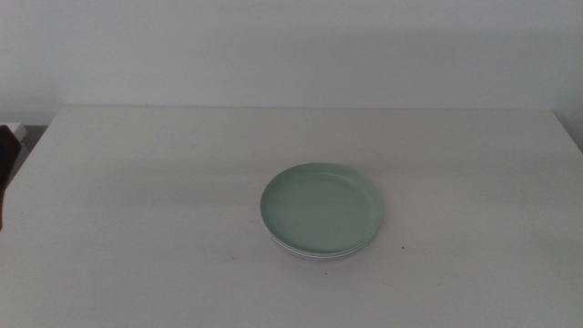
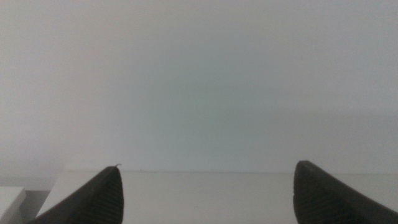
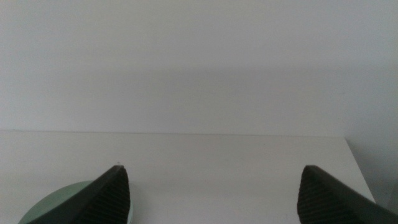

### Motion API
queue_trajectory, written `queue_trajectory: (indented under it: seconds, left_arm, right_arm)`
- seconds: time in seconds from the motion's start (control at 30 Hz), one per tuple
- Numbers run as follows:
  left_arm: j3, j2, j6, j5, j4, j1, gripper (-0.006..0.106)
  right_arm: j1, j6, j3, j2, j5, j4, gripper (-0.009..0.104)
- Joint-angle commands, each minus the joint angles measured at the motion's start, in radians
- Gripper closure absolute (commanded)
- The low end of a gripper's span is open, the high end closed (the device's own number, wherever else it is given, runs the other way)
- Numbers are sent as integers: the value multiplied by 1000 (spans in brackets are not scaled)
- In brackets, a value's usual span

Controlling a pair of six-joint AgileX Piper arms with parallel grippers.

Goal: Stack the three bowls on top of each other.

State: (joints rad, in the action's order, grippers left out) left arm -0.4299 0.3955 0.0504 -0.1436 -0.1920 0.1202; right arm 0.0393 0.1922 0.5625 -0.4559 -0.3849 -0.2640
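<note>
The mint green bowl [image 1: 322,208] sits on top of a stack a little right of the table's middle. Below it only thin pale rims [image 1: 314,254] of other bowls show at the front edge; I cannot tell the grey one from the white one. Neither arm reaches over the table in the middle view. My left gripper [image 2: 205,196] is open and empty, pointing at the back wall over the table's far edge. My right gripper [image 3: 214,196] is open and empty, with the green bowl's rim [image 3: 59,202] beside one jaw.
The white table [image 1: 137,200] runs to a pale wall at the back. A dark part of my left gripper shows at the table's left edge. A white block [image 2: 9,199] lies beside the table's corner in the left wrist view.
</note>
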Motion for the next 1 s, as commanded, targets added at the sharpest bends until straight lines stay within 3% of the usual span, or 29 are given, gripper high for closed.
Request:
queue_trajectory:
  seconds: [0.0,0.43,0.6,0.73,0.97]
  left_arm:
    - [-1,-1,3,14,-1,1,7]
    - [44,-265,3,-320,6,-1,7]
    - [253,-365,3,-83,45,-35,7]
    - [356,-395,3,-61,33,-76,7]
    - [430,-395,3,-76,43,-93,7]
  right_arm:
    - [-6,10,-6,8,3,2,2]
    - [-6,10,-68,68,10,-15,2]
    - [-39,10,-299,248,72,13,2]
    - [-59,10,-455,386,120,113,2]
    - [-59,10,-562,456,169,116,2]
